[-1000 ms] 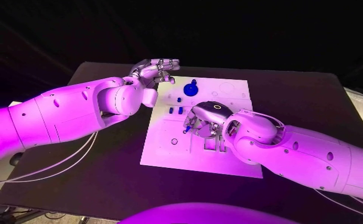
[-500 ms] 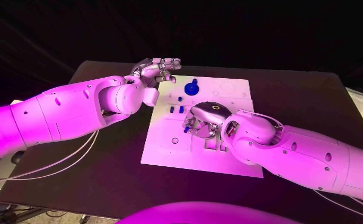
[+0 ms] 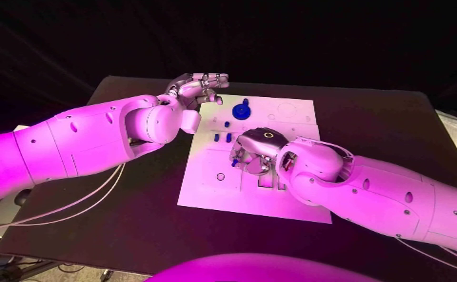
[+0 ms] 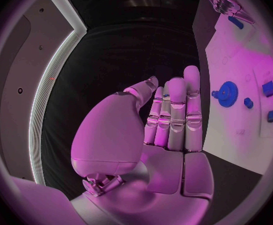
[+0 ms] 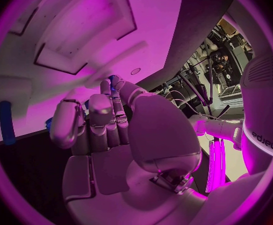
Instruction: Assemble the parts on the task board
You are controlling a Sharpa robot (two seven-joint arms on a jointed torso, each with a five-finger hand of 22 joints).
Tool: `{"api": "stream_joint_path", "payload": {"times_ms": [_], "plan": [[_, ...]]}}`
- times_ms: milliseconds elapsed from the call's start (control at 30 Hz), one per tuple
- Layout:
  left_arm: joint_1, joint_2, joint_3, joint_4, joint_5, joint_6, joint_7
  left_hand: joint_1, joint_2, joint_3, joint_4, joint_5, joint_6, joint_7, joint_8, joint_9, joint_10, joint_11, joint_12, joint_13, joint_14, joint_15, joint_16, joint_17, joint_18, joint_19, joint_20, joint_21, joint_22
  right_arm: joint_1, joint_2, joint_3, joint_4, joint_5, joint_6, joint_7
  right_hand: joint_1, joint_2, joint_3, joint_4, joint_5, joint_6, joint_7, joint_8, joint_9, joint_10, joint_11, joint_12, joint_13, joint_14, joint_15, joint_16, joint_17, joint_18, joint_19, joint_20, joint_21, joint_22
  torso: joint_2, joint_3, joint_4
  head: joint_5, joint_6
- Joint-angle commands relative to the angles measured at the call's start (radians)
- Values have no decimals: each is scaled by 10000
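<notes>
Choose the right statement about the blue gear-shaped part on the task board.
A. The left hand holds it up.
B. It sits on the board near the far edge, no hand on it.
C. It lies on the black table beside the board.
B: the blue gear-shaped part sits on the task board near its far edge, apart from the left hand and the right hand.

Black table (image 3: pixel 133 216), matte and dark, reaching out past both hands. Lying flat on it: the white task board (image 3: pixel 214 186), set mid-table, directly under the right hand (image 3: pixel 255 153) and just beside the left hand (image 3: pixel 197 88), on that hand's right-hand side. Also resting on it, under the left arm and well back from the left hand: thin pale cables (image 3: pixel 71 206) curving toward the table's near left edge.
</notes>
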Motion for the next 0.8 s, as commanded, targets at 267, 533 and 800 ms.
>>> {"api": "stream_joint_path", "payload": {"times_ms": [267,533,800], "plan": [[3,44,5,-5,-54,210,-10,31,84,-58,-11,0,-66,-24,52,-8,-102,-3,35,3,-94,13,-37,-14,116,-8,89,-53,-10,-41,65,-98,-141,-357,-87,-302,-342,-352,-224,104,89,-955,317,-156,-238,-850,314,-253,8,82,316,-204,-229,158,-318,263,-344,-484,-9,-5,0,16,-10],[3,49,5,-9,-54,189,-8,20,87,-76,0,-1,-92,-13,53,-9,-134,8,42,1,-99,21,-32,-18,114,-5,95,-66,-19,-41,-11,-112,-105,-203,-675,-154,-505,-650,-693,169,167,-1766,421,-171,-287,-1566,437,-143,30,-157,434,-614,-692,294,-691,414,-777,-1083,-5,3,1,4,8],[1,45,4,-68,-54,177,5,9,97,-82,13,0,-98,-9,55,-9,-143,12,48,1,-98,25,-24,-12,113,-4,98,-71,-23,-9,-780,-54,570,310,-1897,142,-354,-551,-1045,192,453,-1615,417,-27,-204,-1644,411,383,107,-135,417,-594,-773,288,-615,420,-778,-1058,-10,9,-4,-46,81]]}}
